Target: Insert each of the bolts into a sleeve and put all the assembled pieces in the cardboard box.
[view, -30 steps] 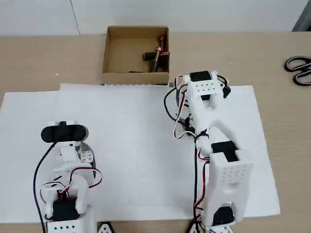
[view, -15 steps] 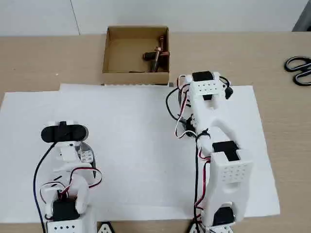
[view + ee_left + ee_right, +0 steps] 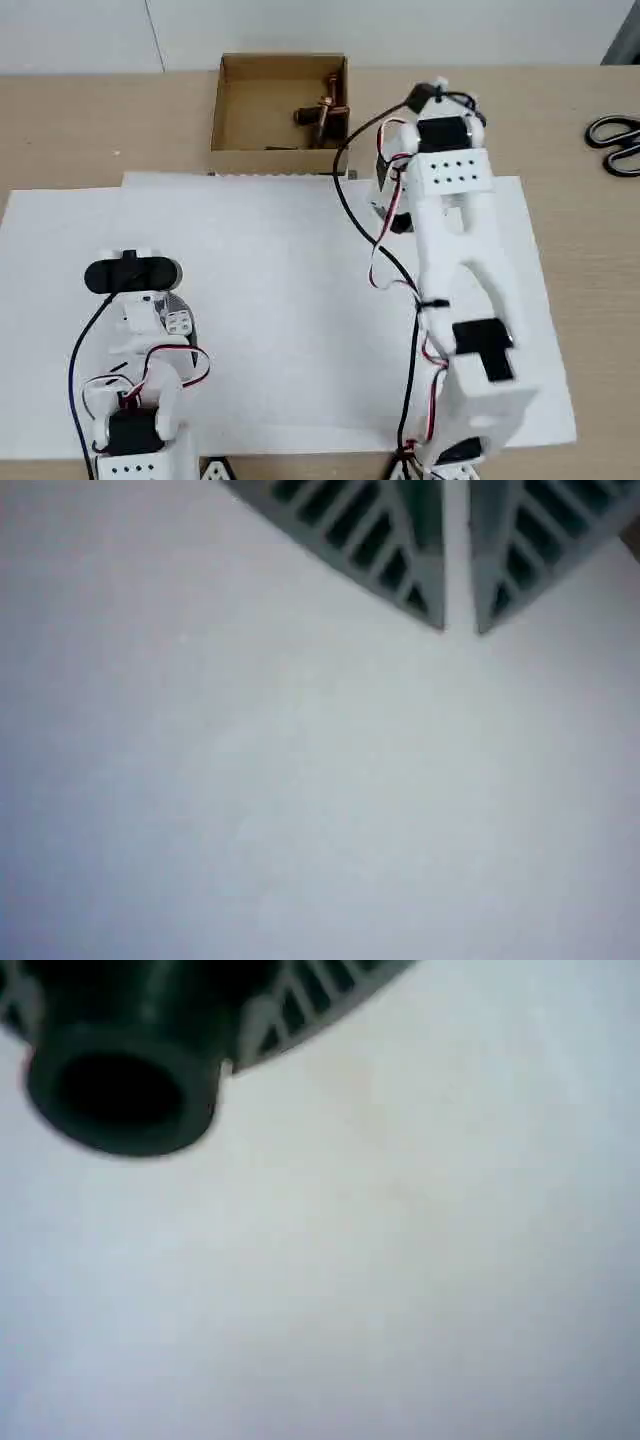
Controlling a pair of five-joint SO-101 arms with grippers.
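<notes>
One black sleeve [image 3: 140, 1030] sits pinched in the right jaws, its open round end facing outward above the white paper [image 3: 270, 300]. The bore looks dark and hollow; I cannot tell whether a bolt is seated deeper in. From above, the right arm [image 3: 450, 220] stretches toward the far side of the counter [image 3: 100, 120], its head just right of the near right corner of the cardboard box [image 3: 280, 155]. Several assembled pieces [image 3: 322, 110] lie in the box's far right part. The left arm [image 3: 140, 330] rests at the near left, and its jaws are pressed almost together over bare paper, holding nothing.

Judging by its look, the sleeve is a stiff, light tube, not fragile. Its round, smooth wall would tend to roll or twist in a loose grip. It is best held across the middle of its length, leaving the mouth clear as it is here. A bolt inside would add weight at one end and could slide out if the open end dipped. Scissors [image 3: 615, 142] lie at the far right, well apart.
</notes>
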